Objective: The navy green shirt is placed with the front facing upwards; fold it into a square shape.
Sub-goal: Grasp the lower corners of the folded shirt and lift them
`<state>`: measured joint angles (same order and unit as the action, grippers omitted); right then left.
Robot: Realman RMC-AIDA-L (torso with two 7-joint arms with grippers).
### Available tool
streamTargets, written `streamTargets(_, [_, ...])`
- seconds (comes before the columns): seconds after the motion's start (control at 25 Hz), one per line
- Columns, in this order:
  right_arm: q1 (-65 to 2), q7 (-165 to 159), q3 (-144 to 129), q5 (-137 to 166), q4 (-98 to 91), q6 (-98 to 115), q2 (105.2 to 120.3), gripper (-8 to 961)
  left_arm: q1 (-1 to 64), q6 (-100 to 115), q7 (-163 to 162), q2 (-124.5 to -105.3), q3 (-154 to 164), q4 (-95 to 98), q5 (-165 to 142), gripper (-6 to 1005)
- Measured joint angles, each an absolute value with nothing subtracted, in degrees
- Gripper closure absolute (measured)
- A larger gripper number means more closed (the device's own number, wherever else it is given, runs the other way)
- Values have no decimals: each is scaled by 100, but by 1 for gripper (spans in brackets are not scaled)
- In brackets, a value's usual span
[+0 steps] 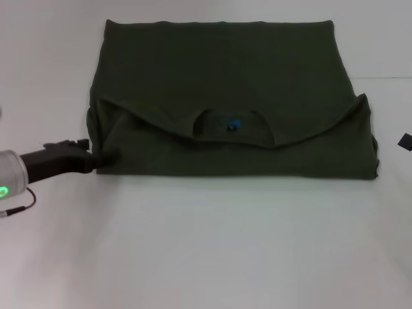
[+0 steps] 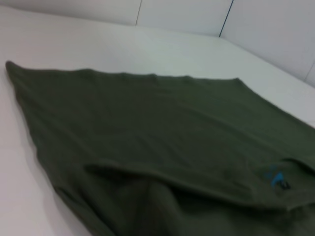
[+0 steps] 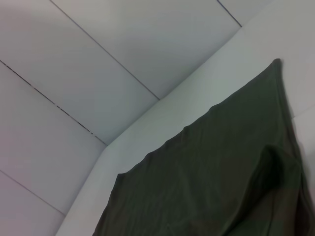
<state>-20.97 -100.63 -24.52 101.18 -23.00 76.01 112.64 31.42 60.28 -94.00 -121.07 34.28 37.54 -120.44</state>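
The navy green shirt (image 1: pixel 225 84) lies spread on the white desk (image 1: pixel 206 244), already folded once into a wide rectangle, its long edges running side to side. The near part is a folded-over layer whose curved edge sweeps from the left corner to the right corner, and in the middle of it sits the round collar (image 1: pixel 232 119) with a small blue neck label (image 1: pixel 232 125) showing inside. No lettering is visible on the upper surface.

The left gripper (image 1: pixel 103 158) reaches in low from the robot's left, its arm lying nearly flat and level with the desk and pointing toward the right. Its dark fingers (image 1: pixel 108 156) are at the shirt's near left corner, where the cloth bunches into a small fold around the tip; they are open at that corner. A green light glows on the pale wrist housing (image 1: pixel 9 177), and a thin cable (image 1: pixel 19 206) loops beside it on the desk.

The left wrist view looks across the shirt (image 2: pixel 147 128) from close above the cloth, with the folded layer's edge and the blue label (image 2: pixel 276 178) in sight. The right wrist view shows the shirt's (image 3: pixel 221 162) far corner against the desk and the panelled wall (image 3: pixel 98 64). Of the right gripper (image 1: pixel 405 141) only a small dark tip shows at the right edge of the head view, clear of the shirt, and I cannot tell how its fingers stand
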Motion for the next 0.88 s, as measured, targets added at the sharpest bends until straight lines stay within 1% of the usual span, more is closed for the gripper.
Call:
streamTargets(0.36, [-2123, -10059, -2452, 10116, -2303, 7537, 11298, 6, 3330, 5166, -9355, -12224, 3755, 3418, -12050, 108])
streamTargets(0.88, [-2164, -10046, -2452, 10116, -2303, 7431, 11315, 6, 3375, 5172, -9413, -12234, 3820, 3366, -12049, 112])
